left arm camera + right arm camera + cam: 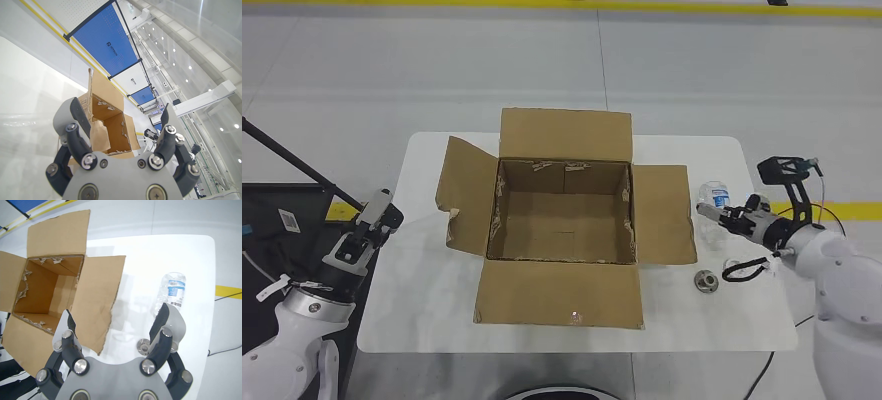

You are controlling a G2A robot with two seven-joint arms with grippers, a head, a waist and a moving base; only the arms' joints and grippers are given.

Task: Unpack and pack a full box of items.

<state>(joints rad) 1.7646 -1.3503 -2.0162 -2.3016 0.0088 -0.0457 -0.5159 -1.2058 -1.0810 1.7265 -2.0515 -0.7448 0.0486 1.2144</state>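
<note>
top: overhead, looking down | left wrist: low, tilted upward | right wrist: angled down | all share box (pixel 560 292)

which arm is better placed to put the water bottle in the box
Right, most likely. The right claw is open right beside the water bottle, on the same side of the box. The left claw, also open, is at the opposite edge of the table, with the box in between.
</note>
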